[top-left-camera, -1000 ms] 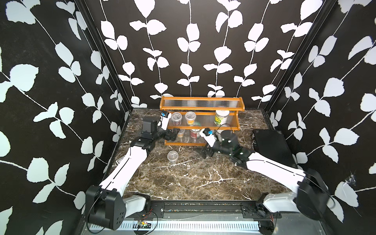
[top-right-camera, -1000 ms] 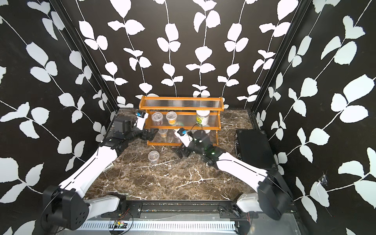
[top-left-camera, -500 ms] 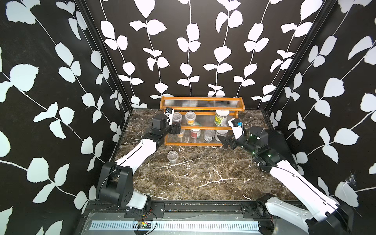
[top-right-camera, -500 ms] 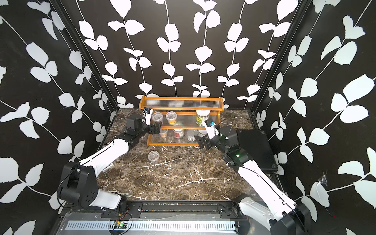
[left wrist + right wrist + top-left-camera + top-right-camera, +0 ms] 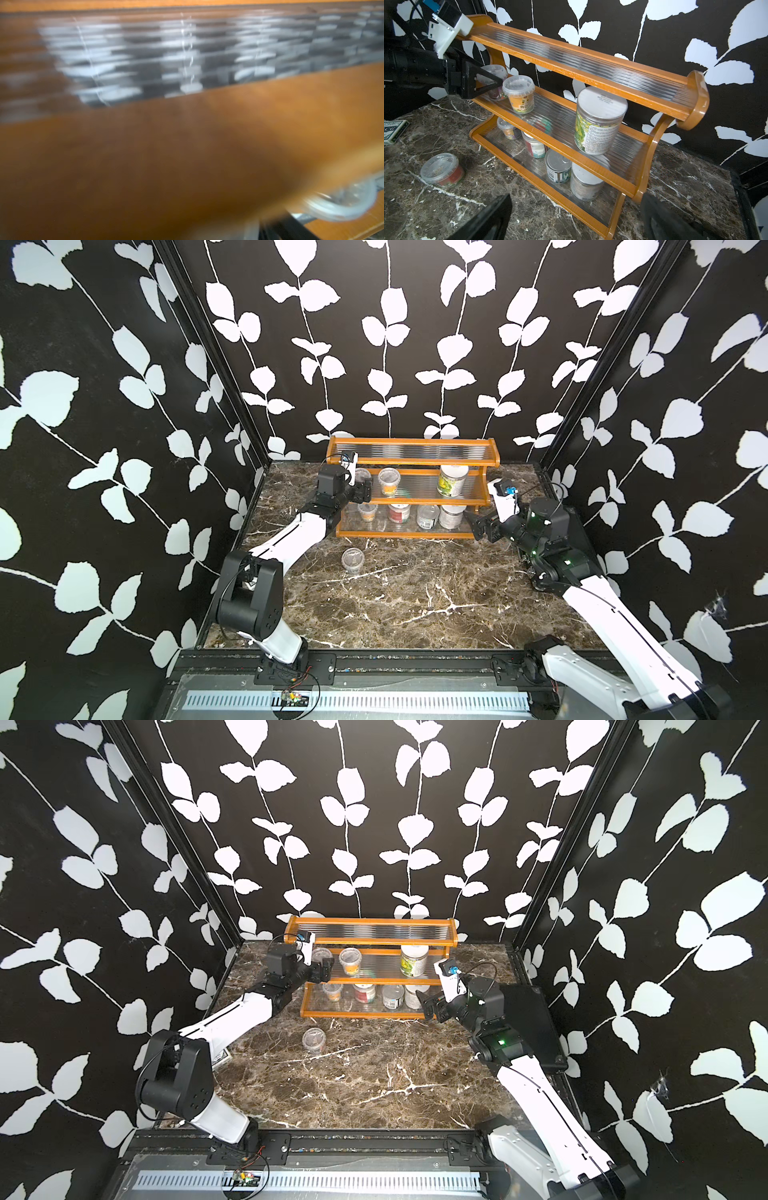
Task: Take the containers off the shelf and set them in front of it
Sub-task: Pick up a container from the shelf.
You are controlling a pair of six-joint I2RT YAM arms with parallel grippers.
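**Marble table: 7 containers on the shelf, 1 in front of it**

Black walls (image 5: 386, 344) printed with white leaves close in 3 sides of the brown marble table (image 5: 395, 597). Against the back wall stands the shelf (image 5: 411, 446), 3 stepped tiers of ribbed clear plastic in an orange-brown frame. A flat black case (image 5: 530, 1011) lies on the table to the right of the shelf, partly under the right arm (image 5: 598, 601).

On the middle tier, toward the right, a green-labelled jar (image 5: 598, 122) with a white lid stands upright. Below it on the bottom tier is a grey jar (image 5: 583, 182), touching or just beside a tin can (image 5: 557, 166). Next along are a red-and-white container (image 5: 534, 145) and a small clear cup (image 5: 508, 129).

The left claw (image 5: 496, 80) is at the left end of the middle tier. Its fingers are spread to either side of a clear lidded cup (image 5: 495, 70); whether they press it cannot be told. An orange-labelled cup (image 5: 519, 93) stands just beside that one.

The right claw (image 5: 481, 526) hovers off the shelf's right end by the bottom tier, spread wide and holding nothing.

1 red-labelled cup (image 5: 353, 560) sits on the table in front of the shelf, well apart from both claws. A card box (image 5: 392, 131) lies near the left arm (image 5: 286, 539). The left wrist view is blurred to orange wood and ribbed plastic.
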